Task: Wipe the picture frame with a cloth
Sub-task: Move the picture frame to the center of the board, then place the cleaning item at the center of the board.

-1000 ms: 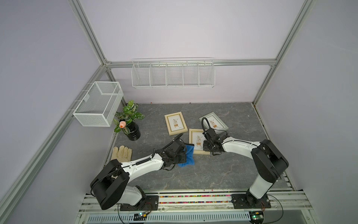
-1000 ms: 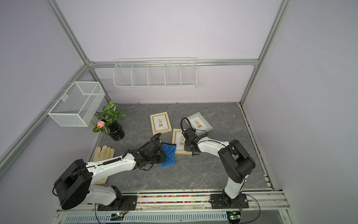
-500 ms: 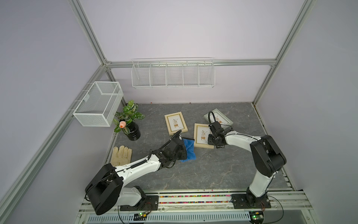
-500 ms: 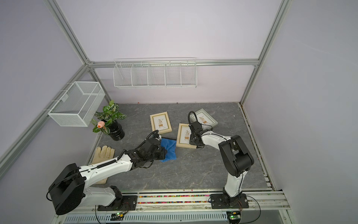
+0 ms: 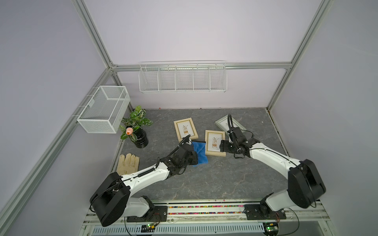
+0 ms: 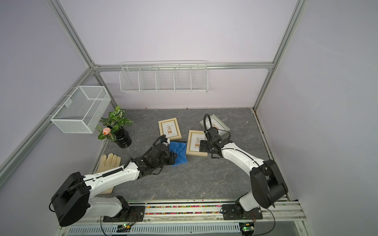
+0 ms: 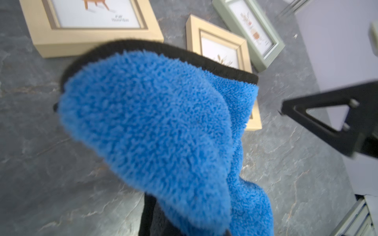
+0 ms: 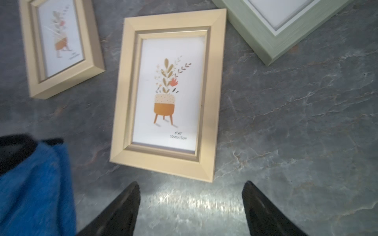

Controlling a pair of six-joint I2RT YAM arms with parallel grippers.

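The left pincer is clamped together on the royal-blue cloth, which bunches over it. In the left wrist view the plush cloth with its dark edge hides the fingers. The cloth sits low over the grey stone-patterned counter, between two beige frames; whether it touches the counter cannot be told. In both top views its edge comes just beside the left side of the picture frame, the beige one lying flat mid-counter with a flowerpot print facing up. In the right wrist view a strip of bare counter shows between cloth and frame.

The right pincer stands with its fingers wide apart and nothing between them. It is over bare counter just off the frame's near right corner, not touching it.

A second beige frame lies flat behind the left pincer, and a grey-green frame lies at an angle behind the right arm. At the counter's left edge are a potted plant in a black pot and a beige glove. A wire basket hangs on the left wall, a wire rack on the back wall.
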